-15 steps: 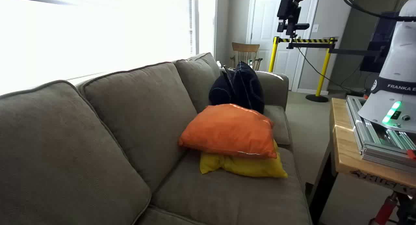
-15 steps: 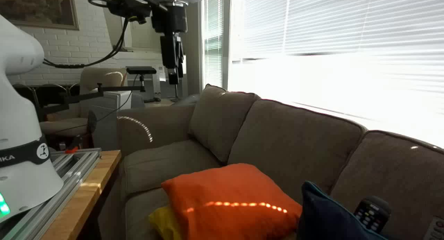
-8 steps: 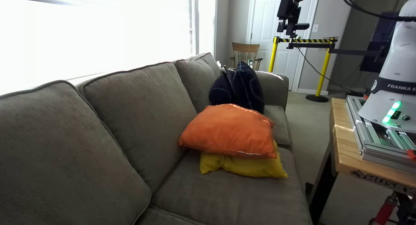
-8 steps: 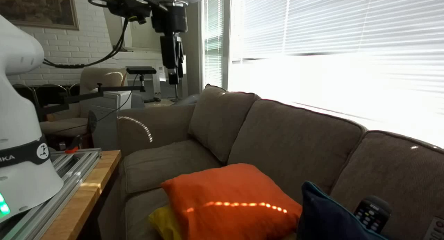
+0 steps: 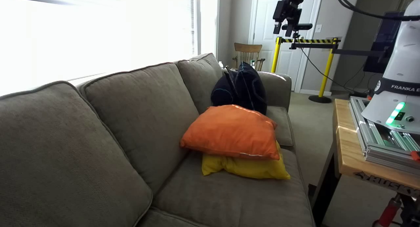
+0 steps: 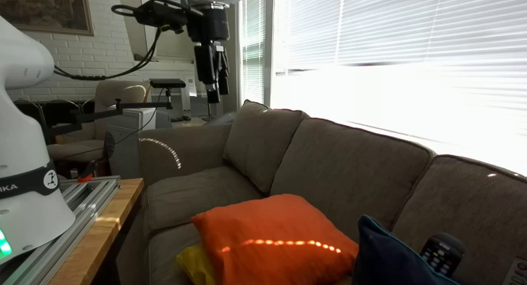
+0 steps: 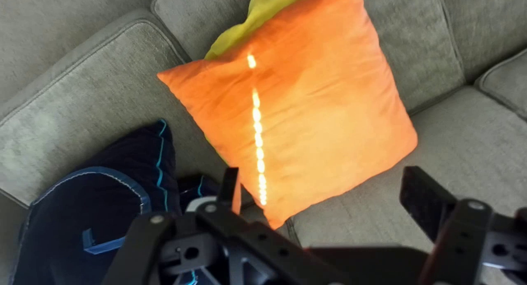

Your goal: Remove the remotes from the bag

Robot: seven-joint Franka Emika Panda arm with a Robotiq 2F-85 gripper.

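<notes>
Visibly two remotes (image 6: 443,254), one bag (image 5: 251,91)

We are shifting our gripper (image 6: 218,94) a little towards the window (image 6: 395,91) in both exterior views, and in an exterior view we are also tilting it more. We are carrying the wrist camera (image 6: 159,15) and the black cables (image 6: 91,77) along with it, and we are uncovering more of the black mounted bar (image 5: 305,27) that is showing behind the gripper

White arm (image 6: 22,124), FRANKA band (image 5: 401,86), green light (image 5: 395,112), black cables (image 6: 99,77), black pincer (image 7: 325,190)
</notes>
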